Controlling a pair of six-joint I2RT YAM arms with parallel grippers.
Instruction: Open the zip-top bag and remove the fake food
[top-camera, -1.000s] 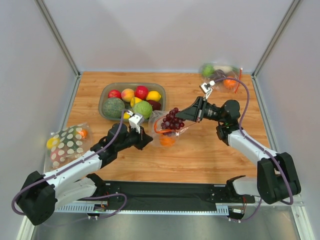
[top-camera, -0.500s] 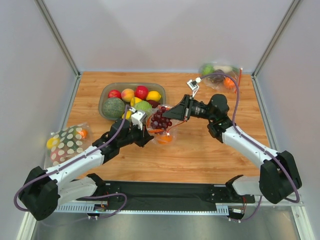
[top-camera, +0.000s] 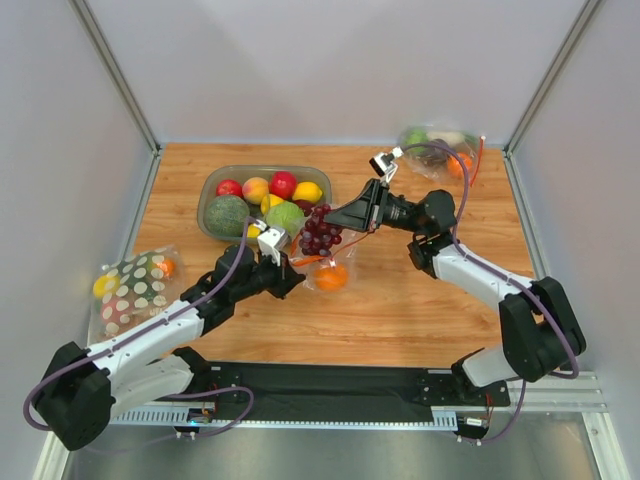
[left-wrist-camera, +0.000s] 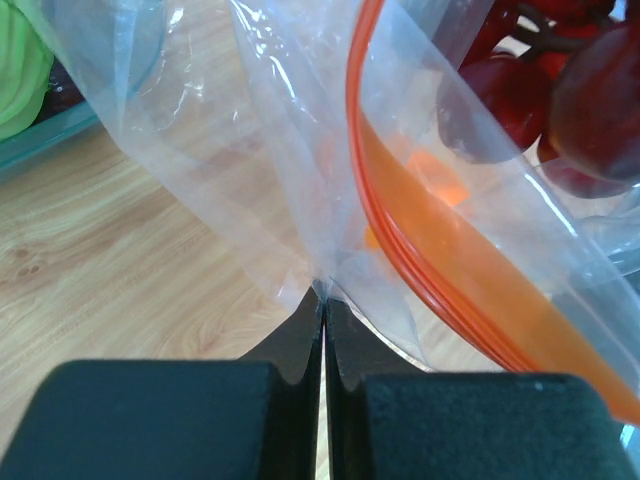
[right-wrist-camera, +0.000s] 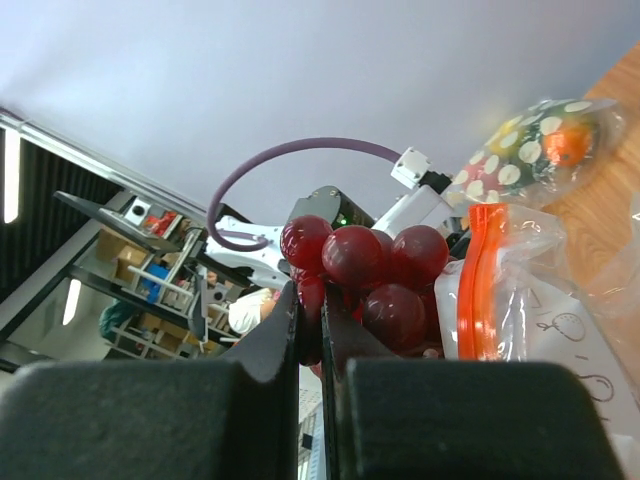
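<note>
your left gripper (left-wrist-camera: 322, 300) is clenched on a thin fold of the zip-top bag (left-wrist-camera: 250, 170). the black fingers are pressed flat together with clear, crinkly film pinched between them. the bag sits on the wood-grain table (top-camera: 400, 300), just beside the near right corner of the bin (top-camera: 213, 182). its orange-red zip strip (left-wrist-camera: 395, 250) runs as a thin smooth curve along the mouth.

your right gripper (right-wrist-camera: 310, 335) is closed tight on the grape bunch (right-wrist-camera: 370, 265), a cluster of glossy dark red-purple plastic balls. it holds the bunch at the bag's mouth, right beside the strip. can't tell if the bunch is fully clear of the film.

the small orange (top-camera: 332, 277) is round and lies low inside the bag. the light green fruit (top-camera: 286, 217) is round and lies in the translucent grey bin among red and yellow pieces.

a lumpy polka-dot bag (top-camera: 135, 285) lies at the left edge, well apart. a second clear bag (top-camera: 440, 148) lies at the far right corner.
</note>
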